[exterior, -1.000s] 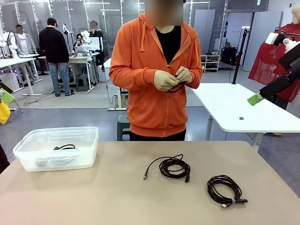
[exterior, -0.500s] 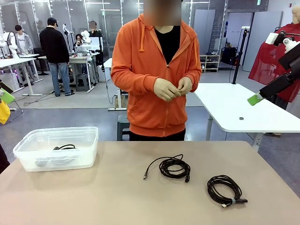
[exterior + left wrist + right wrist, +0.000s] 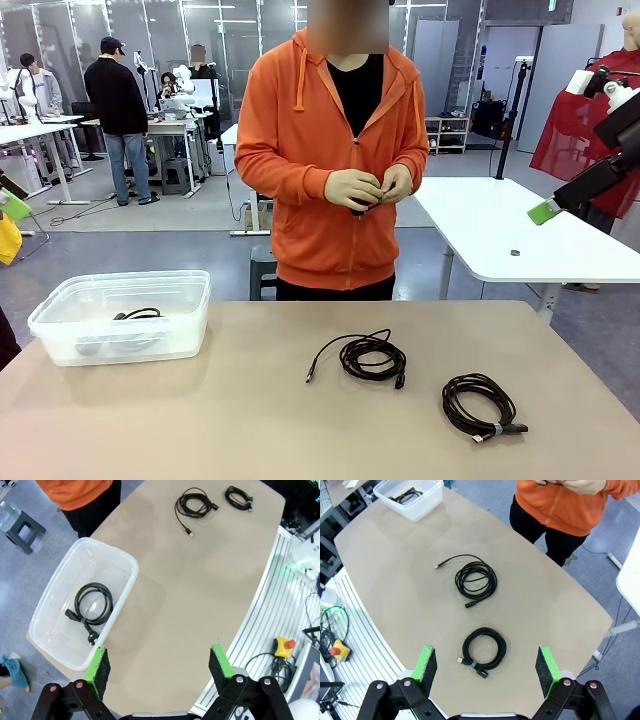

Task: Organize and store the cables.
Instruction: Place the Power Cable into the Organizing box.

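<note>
Two black cables lie coiled on the tan table: one (image 3: 372, 358) near the middle with a loose plug end, the other (image 3: 482, 405) at the front right. A third coil (image 3: 92, 605) with a plug rests inside the clear bin (image 3: 60, 325). At the far side, a person in an orange hoodie holds a small black cable (image 3: 365, 200) in both hands at chest height. My left gripper (image 3: 160, 665) hangs open high above the bin side of the table. My right gripper (image 3: 485, 664) is open high above the two loose coils (image 3: 476, 580) (image 3: 485, 647).
The clear bin (image 3: 125, 562) stands at the table's left, near the far edge. Bare tabletop (image 3: 220, 410) stretches between bin and coils. A white table (image 3: 500, 230) and a stool (image 3: 22, 527) stand beyond the far side. Other people work in the background.
The person's hands have shifted slightly while working the small cable at chest height. Both arms and the cables on the table have stayed put.
</note>
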Controlling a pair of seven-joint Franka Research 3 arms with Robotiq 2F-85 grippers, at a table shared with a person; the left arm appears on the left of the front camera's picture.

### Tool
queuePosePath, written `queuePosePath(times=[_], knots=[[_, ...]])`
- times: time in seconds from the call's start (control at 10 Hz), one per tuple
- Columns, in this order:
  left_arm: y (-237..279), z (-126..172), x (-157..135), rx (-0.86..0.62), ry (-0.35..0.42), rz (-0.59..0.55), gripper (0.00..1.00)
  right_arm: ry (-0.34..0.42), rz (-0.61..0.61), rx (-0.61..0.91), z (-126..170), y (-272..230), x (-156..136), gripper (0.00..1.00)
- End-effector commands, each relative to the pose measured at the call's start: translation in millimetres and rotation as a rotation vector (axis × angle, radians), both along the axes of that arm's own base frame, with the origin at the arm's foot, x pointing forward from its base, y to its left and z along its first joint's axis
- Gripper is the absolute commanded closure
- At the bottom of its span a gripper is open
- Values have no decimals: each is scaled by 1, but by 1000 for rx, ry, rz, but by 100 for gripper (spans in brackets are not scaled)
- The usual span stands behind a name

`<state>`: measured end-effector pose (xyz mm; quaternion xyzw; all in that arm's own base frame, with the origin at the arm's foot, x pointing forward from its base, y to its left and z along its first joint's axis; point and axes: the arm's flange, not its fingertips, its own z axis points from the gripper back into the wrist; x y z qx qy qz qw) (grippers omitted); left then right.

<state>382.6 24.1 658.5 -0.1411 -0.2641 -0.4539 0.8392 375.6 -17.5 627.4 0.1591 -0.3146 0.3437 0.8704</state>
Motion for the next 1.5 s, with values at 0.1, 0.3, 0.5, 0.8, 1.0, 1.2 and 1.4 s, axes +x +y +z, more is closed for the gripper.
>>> queuePosePath(times=[0.1,0.3,0.5,0.8,1.0,1.2,1.4], knots=[[0,0,0,3,-6,-4,0,2,-2,-5,0,0,0,0],[0,0,0,3,-6,-4,0,2,-2,-5,0,0,0,0],[0,0,0,3,-6,-4,0,2,-2,-5,0,0,0,0],[0,0,0,3,-6,-4,0,2,-2,-5,0,0,0,0],[0,0,0,3,-6,-4,0,2,-2,-5,0,0,0,0],[0,0,0,3,-6,-4,0,2,-2,-5,0,0,0,0],[0,0,0,3,-6,-4,0,2,-2,-5,0,0,0,0]])
